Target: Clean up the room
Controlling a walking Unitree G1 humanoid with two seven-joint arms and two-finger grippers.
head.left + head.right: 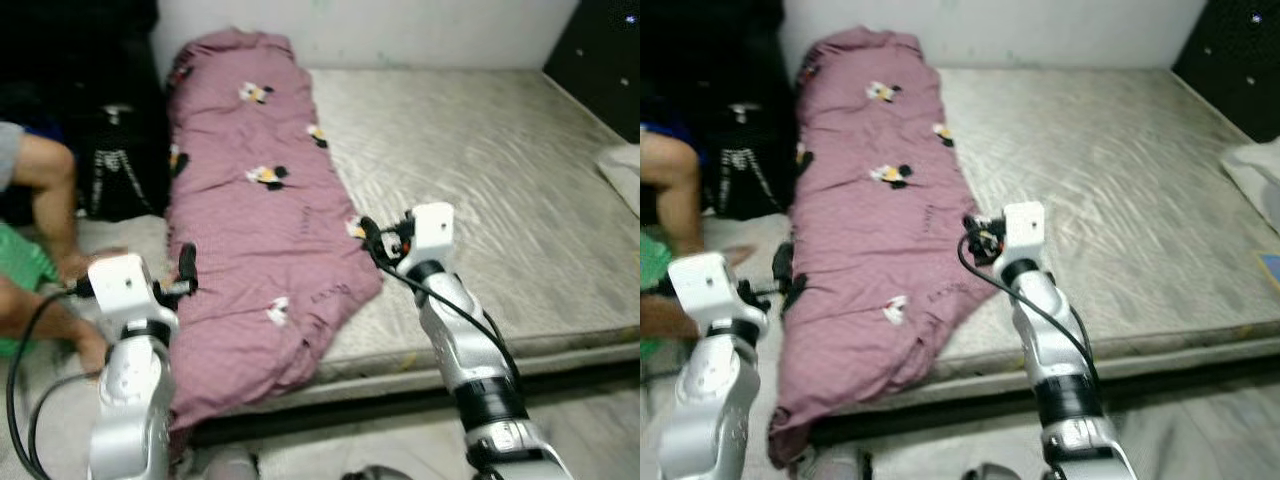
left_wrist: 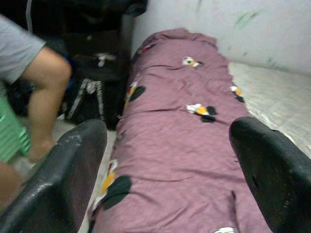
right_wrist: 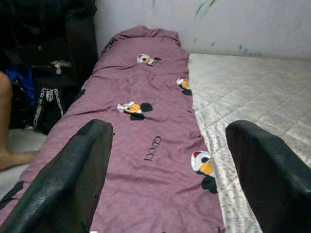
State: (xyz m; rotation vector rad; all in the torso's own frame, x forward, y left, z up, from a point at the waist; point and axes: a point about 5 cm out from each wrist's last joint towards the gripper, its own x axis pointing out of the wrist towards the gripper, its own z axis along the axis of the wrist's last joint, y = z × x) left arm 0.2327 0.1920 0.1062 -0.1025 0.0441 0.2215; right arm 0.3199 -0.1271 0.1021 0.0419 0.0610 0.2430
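Note:
A mauve quilt (image 1: 250, 220) with small cartoon prints lies lengthwise along the left side of a bare grey mattress (image 1: 480, 180), and its near end hangs over the front edge. My left gripper (image 1: 186, 272) is at the quilt's left edge, open, with nothing between its fingers (image 2: 68, 174). My right gripper (image 1: 370, 240) hovers at the quilt's right edge near the front, also open, its fingers (image 3: 73, 179) spread wide over the quilt (image 3: 141, 145) and the mattress.
A person (image 1: 40, 170) sits at the left, close to my left arm, on a green stool (image 1: 20, 270). A black bag (image 1: 120, 170) stands by the bed. A dark cabinet (image 1: 600, 50) and a white cloth (image 1: 625, 170) are at the right.

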